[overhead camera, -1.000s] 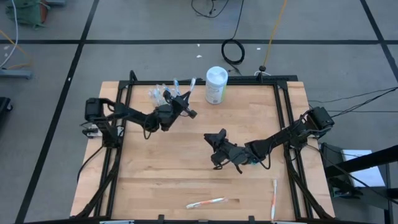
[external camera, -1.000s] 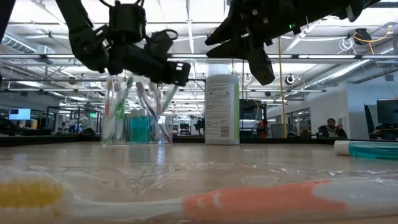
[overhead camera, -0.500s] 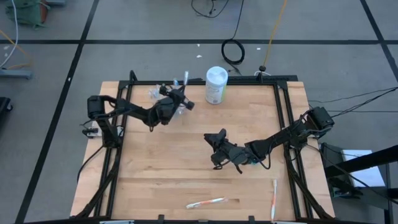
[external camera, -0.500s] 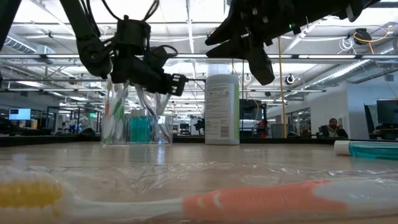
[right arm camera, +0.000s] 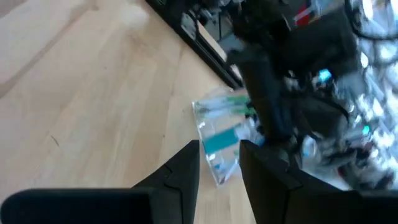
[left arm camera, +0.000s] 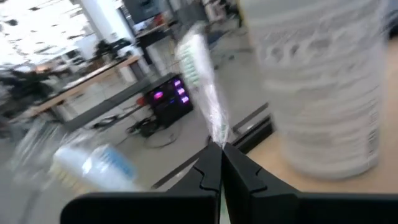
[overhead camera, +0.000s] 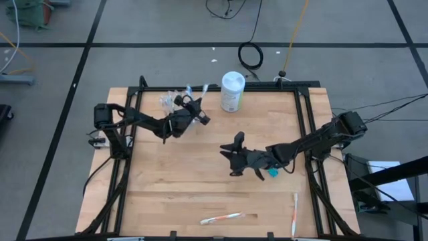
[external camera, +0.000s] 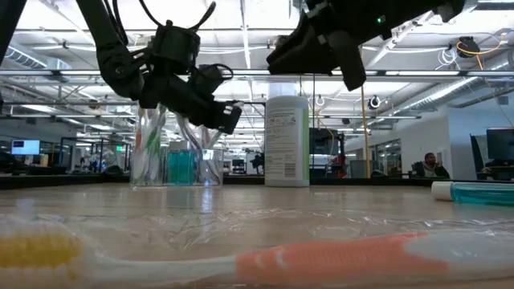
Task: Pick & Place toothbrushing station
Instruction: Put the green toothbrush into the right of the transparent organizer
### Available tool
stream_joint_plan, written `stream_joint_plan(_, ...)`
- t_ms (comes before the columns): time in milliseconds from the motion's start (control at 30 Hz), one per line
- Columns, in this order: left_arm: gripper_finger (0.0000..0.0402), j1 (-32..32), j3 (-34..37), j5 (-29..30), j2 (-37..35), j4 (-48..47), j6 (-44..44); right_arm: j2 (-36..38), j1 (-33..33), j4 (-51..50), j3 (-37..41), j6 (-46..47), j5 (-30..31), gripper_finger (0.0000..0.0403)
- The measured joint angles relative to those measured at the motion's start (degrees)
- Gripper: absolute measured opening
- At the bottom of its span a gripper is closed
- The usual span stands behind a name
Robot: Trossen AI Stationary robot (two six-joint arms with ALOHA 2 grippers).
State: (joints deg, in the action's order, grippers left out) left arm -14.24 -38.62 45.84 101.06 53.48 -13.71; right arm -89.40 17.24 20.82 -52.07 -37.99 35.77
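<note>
Gripping a toothbrush [left arm camera: 200, 81] with fingers pinched shut, your left tool [overhead camera: 198, 115] sits upper left of centre, just right of the clear cup [overhead camera: 168, 102]; its long axis points away. Your right tool [overhead camera: 235, 152], open and empty, waits mid-table.

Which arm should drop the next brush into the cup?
Left. Its gripper is shut on a toothbrush beside the clear cup; the right gripper hangs empty at mid-table.
</note>
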Motion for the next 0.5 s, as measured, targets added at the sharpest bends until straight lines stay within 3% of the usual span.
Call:
stream_joint_plan(200,0.0007,1.72,0.01,6.94,0.0,-6.84,3.56,2.05,-1.55,-3.11,0.0,5.99,0.15,0.0109)
stream_joint_plan(500,0.001,5.34,0.03,16.47,-1.6,-5.57,-1.14,2.03,-1.8,-3.85,0.0,5.8,0.12,0.0109)
